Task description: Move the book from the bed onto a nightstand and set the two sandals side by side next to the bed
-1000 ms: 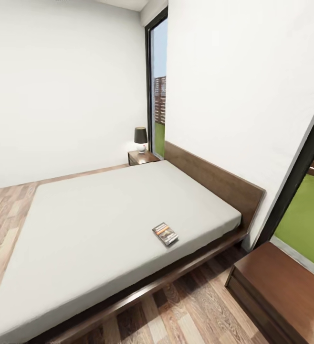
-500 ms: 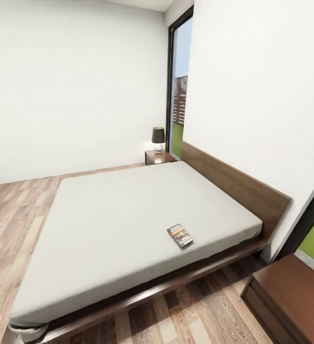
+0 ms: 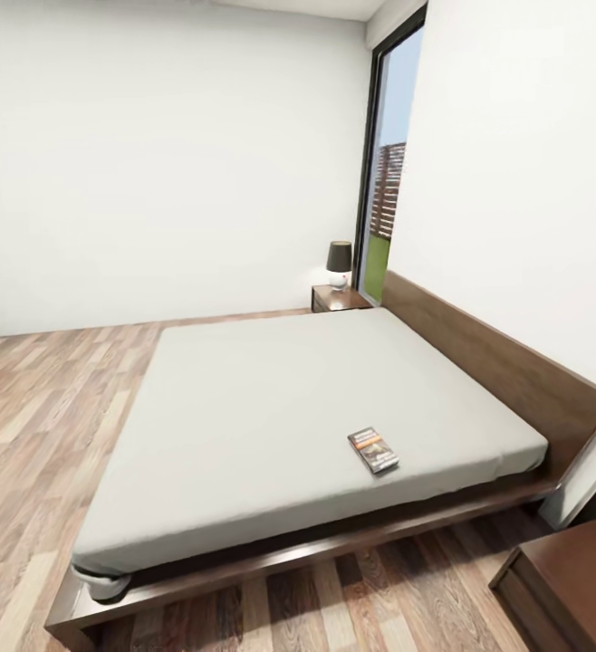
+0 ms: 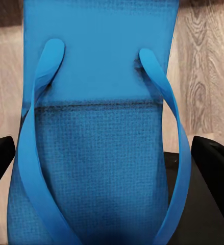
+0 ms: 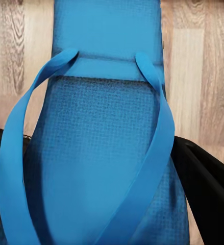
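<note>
Head view: the book [image 3: 373, 450] lies on the bed [image 3: 271, 426] near its front edge; a nightstand [image 3: 338, 298] stands beyond. Left wrist view: the left tool [image 4: 112, 163] apparently pinches one sandal [image 4: 99, 168] for carrying. Right wrist view: the right tool [image 5: 104, 173] likewise grips the other sandal [image 5: 99, 168].

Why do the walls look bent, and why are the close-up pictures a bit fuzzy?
Head view: wide lens leans the window frame and stretches the bed. Left wrist view: sandal sits very close, weave soft. Right wrist view: other sandal likewise.
</note>
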